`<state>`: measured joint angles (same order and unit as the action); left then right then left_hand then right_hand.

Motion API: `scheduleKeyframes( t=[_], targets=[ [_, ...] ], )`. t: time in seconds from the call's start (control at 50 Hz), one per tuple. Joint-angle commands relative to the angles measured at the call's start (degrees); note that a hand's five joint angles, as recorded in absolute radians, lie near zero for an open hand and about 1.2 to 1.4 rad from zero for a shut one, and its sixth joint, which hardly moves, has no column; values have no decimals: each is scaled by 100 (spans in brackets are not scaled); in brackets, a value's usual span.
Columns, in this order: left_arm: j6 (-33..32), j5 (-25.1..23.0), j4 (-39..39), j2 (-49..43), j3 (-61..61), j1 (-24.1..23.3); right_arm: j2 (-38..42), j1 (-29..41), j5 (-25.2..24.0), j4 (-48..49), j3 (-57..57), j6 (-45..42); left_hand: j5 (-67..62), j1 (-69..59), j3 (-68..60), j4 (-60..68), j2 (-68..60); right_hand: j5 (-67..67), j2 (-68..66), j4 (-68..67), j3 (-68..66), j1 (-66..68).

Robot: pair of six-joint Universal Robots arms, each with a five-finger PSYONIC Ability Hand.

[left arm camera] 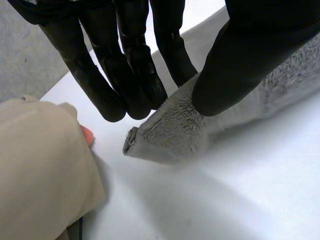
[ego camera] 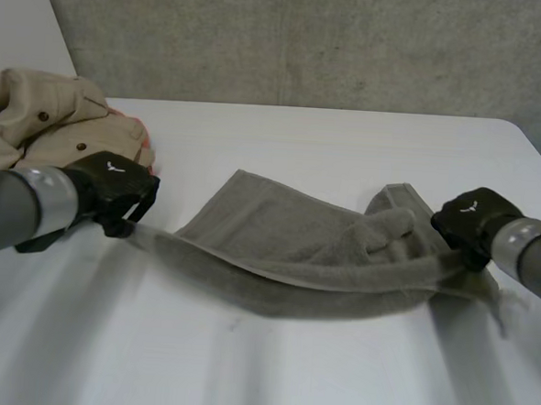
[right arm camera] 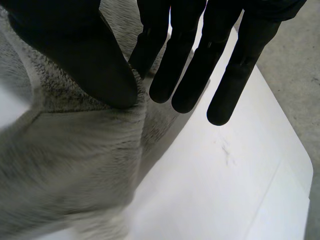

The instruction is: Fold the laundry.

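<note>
**Right hand pinching the towel**

Take twelve o'clock as the way the fingertips of your black right hand (right arm camera: 70,50) point. Its thumb and nearest finger pinch a raised fold of the fuzzy grey terry towel (right arm camera: 75,165), which spreads from one to three o'clock. The other fingers (right arm camera: 190,75) are straight above the smooth white table (right arm camera: 215,175). Grey concrete floor (right arm camera: 295,85) lies at nine.

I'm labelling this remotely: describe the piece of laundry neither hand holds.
Start at the white table and go to its far corner beside the left hand. The crumpled beige garment lies there; unlike the grey towel, it has brown buttons.
</note>
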<state>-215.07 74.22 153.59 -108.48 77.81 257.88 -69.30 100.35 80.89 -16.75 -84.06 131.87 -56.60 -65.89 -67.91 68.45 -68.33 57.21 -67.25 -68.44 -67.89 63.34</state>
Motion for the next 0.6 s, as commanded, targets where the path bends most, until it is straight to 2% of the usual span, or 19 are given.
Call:
scheduleKeyframes(
  t=[0.02,0.08,0.14,0.28,0.42,0.6],
  targets=[
    [544,821,470,-1192,-1057,-387,1181,108,24,1103,733,796,-1340,-1411,-1209,1155,-1167,1260,-1256,-1137,-1192,1647],
    [764,927,453,-1465,-1417,-493,1287,90,50,1296,856,998,-1340,-1411,-1209,1155,-1167,-2092,2095,2214,2160,-1705],
    [939,945,435,-1580,-1619,-572,1095,55,120,1315,848,1156,-1340,-1411,-1209,1155,-1167,-2857,2860,2979,2925,-2470],
    [1054,962,444,-1580,-1629,-634,120,2,190,911,444,1297,-1340,-1411,-1209,1155,-1167,-3416,3420,3539,3484,-3029],
    [1037,1006,488,-1641,-1637,-598,-602,-296,287,-337,-57,1683,-1340,-1411,-1209,1155,-1167,-4072,4075,4194,4140,-3685],
    [1037,971,461,-1721,-1611,-563,-672,-296,261,468,-1251,2746,-1340,-1411,-1209,1155,-1167,-4879,4882,5001,4947,-4492]
  ],
)
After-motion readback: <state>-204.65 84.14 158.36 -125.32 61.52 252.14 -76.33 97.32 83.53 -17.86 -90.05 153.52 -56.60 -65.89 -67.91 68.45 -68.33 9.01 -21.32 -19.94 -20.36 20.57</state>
